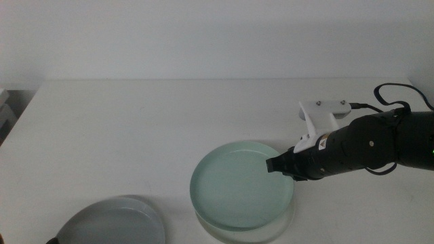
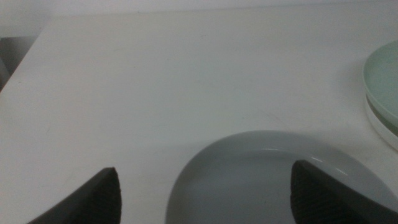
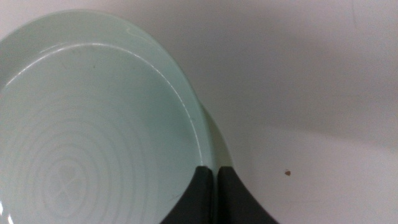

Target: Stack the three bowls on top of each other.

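We see a white table [image 1: 135,129] from above, with a pale wall behind it. Toward the near right of centre lies a shallow, round, pale mint green bowl [image 1: 241,183] with a low rim. It rests slightly tilted on a shallow white bowl [image 1: 271,232] of the same size, whose rim peeks out beneath it on the near and right sides.

The right gripper [image 1: 279,165] reaches in from the right side on a black arm. Its two dark jaws are pinched onto the right-hand rim of the mint green bowl [image 3: 93,124]; in the right wrist view they meet across that rim with only a thin line between them.

At the near left corner lies a shallow, round grey bowl [image 1: 112,222], flat on the table and well apart from the stacked pair. In the left wrist view we see the left gripper [image 2: 205,196] with its jaws spread wide either side of the grey bowl's [image 2: 273,180] rim, grasping nothing.
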Robot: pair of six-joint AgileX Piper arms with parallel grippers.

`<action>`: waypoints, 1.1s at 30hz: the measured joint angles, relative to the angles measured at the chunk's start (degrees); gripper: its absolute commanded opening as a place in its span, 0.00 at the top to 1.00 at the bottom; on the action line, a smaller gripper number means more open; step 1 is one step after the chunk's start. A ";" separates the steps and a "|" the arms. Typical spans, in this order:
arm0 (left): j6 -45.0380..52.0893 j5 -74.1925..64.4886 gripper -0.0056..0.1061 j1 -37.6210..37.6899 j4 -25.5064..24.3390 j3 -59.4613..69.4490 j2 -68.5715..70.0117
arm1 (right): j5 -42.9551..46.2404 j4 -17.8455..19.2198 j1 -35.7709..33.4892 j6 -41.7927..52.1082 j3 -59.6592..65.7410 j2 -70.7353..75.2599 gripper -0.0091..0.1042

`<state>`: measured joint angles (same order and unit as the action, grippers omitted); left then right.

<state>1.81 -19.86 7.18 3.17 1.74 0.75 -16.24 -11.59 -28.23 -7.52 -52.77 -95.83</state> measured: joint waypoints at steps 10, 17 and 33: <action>0.00 0.00 0.14 0.00 0.00 0.00 0.00 | 0.03 0.00 0.00 0.13 0.87 -0.52 0.73; 0.00 0.00 0.14 0.00 0.00 0.00 0.00 | -4.66 -0.05 0.00 1.46 0.35 1.29 0.35; 0.00 0.00 0.14 0.00 0.00 0.00 0.00 | -14.57 -7.82 0.00 25.27 7.18 42.93 0.28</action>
<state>1.81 -19.86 7.18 3.17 1.74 0.75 -30.81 -19.40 -28.23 17.75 -45.60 -52.90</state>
